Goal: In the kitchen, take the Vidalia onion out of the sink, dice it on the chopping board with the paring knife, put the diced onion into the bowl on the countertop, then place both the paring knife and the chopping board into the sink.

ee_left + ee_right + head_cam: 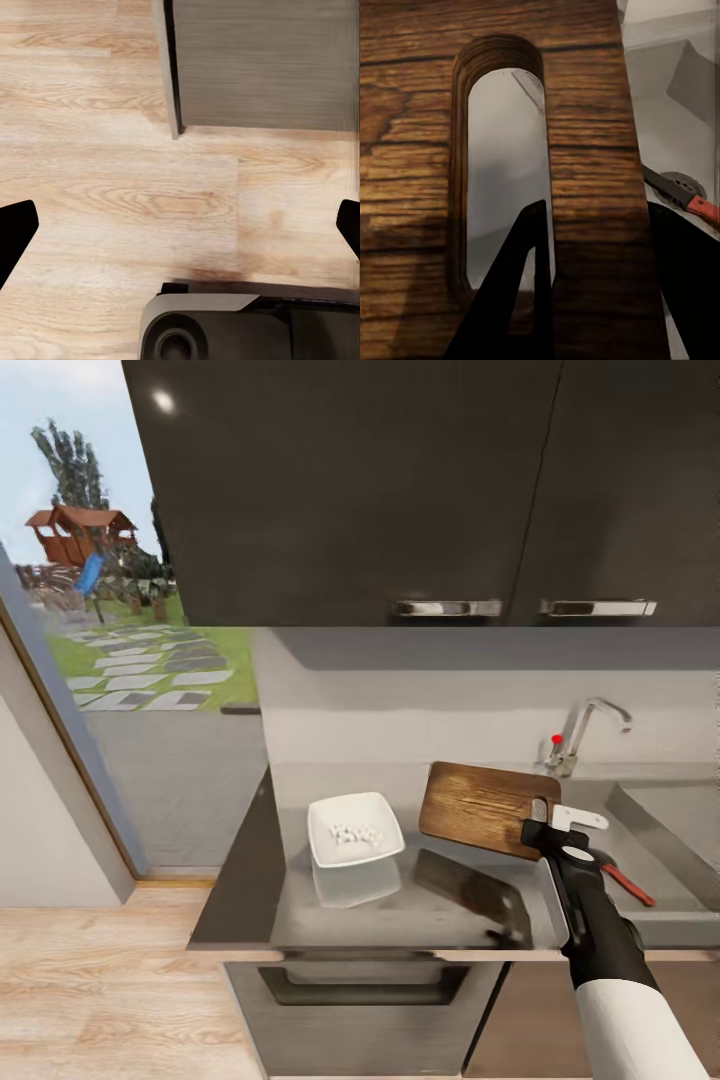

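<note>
**A:** Look at the right gripper [545,828]: it has the chopping board [480,807] by its handle end, one finger poked through the oblong slot, the other on the outer edge, pinching the wood between them.

**B:** And the board sits off the countertop [440,905]. It is tilted, with its own dark reflection on the grey slab underneath, toward six o'clock from it.

**A:** From the right wrist camera the grain is huge: the chopping board [585,150] with that slot, a black finger [510,300] showing through it.

**B:** Where is the paring knife?

**A:** Lying in the sink [665,830]. The paring knife [628,884] rests on the basin floor, at about four o'clock from the gripper, reddish handle toward us. On the wrist camera the paring knife [690,199] lies right by the round drain.

**B:** The bowl [355,828]?

**A:** On the counter at nine o'clock from the board, close beside it, small white bits of diced onion [355,833] inside.

**B:** The tap [585,735] stands at one o'clock from the board, red knob showing.

**A:** And the left gripper [180,225] hangs over the wooden floor [112,187], fingers spread wide and holding nothing, beside a grey cabinet [262,60].
</note>
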Tool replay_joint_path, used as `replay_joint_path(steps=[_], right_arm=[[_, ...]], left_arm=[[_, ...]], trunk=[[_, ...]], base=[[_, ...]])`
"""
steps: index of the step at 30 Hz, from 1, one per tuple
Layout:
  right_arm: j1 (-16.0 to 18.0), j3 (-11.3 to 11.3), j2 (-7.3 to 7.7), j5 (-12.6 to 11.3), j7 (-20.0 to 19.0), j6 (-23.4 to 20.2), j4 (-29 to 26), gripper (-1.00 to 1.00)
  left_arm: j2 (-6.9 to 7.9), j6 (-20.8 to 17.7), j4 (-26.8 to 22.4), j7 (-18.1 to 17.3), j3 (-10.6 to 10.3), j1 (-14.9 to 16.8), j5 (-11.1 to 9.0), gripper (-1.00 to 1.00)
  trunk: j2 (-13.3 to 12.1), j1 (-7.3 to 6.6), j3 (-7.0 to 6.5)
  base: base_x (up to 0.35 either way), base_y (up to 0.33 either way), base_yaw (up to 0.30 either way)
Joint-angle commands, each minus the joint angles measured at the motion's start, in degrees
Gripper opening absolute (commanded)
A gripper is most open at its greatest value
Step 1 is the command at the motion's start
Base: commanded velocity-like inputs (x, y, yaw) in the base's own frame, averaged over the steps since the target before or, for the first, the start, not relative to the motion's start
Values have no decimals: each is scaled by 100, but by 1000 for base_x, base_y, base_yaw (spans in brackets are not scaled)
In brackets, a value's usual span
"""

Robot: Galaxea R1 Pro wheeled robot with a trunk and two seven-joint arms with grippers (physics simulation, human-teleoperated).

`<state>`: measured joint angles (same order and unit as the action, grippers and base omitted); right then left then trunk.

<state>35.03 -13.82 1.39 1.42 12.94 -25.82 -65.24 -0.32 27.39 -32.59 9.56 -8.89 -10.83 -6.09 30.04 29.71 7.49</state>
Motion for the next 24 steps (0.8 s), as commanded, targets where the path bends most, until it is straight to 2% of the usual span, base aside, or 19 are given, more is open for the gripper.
replay_joint_path(steps=[1, 24], right_arm=[[4, 4, 2, 16, 16, -37, -6, -100], [4, 11, 2, 13, 16, -37, -5, -100]], left_arm=[[6, 11, -9, 37, -42, -1, -59, 100], [6, 11, -10, 37, -42, 2, -59, 100]], trunk=[[9, 3, 9], [9, 3, 9]], base=[[0, -247, 0], [0, -304, 0]])
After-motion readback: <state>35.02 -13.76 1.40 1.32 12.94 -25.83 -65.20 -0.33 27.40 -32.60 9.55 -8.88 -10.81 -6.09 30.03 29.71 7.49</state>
